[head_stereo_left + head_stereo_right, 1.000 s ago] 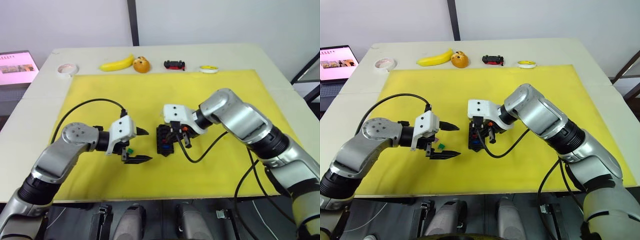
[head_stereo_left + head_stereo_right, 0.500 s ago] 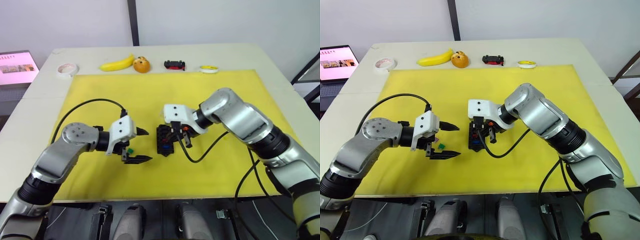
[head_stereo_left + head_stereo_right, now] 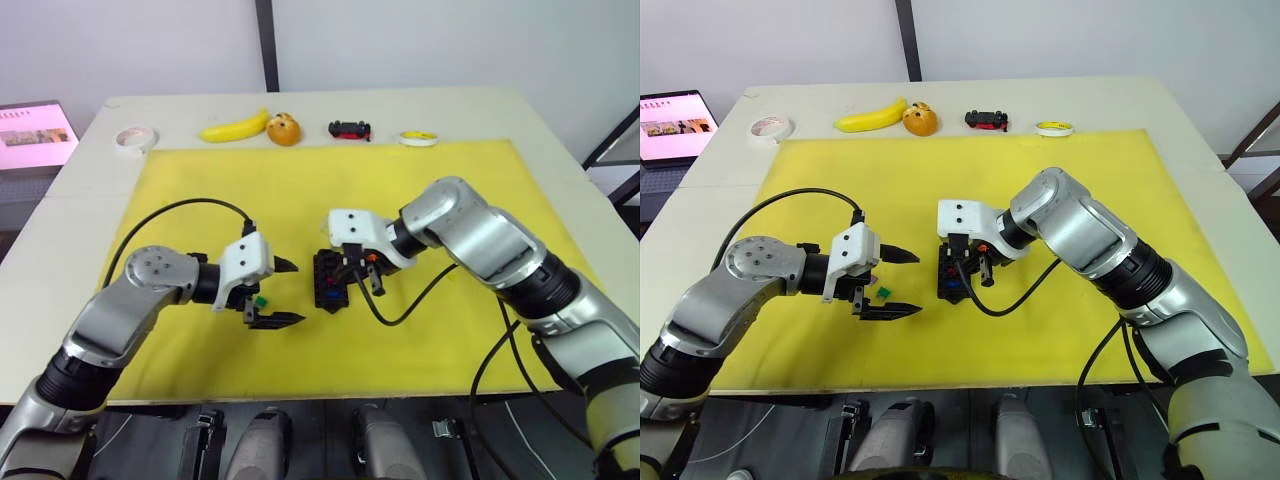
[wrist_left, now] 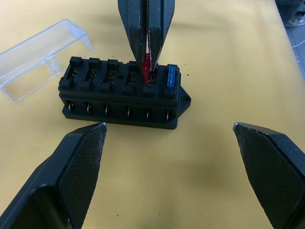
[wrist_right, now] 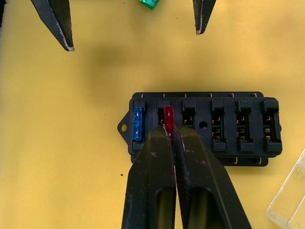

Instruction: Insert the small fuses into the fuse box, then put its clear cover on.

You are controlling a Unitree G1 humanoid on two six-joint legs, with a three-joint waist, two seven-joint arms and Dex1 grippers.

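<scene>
Right gripper [image 5: 168,128] pinches a red fuse [image 5: 168,116] at the fuse box [image 4: 123,93] slot beside the blue fuse [image 5: 137,123]; left gripper [image 3: 279,292] gapes wide nearby; clear cover [image 4: 44,57] lies near the box.

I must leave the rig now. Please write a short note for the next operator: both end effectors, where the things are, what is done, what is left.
Right end effector: shut on the red fuse, pushing it into the second slot of the fuse box.
Left end effector: open, holding nothing, facing the box.
Done: blue fuse seated in the end slot.
Left: finish the red fuse, fill four open slots; a green fuse lies on the yellow mat.
Clear cover lies beside the box, not yet on.
</scene>
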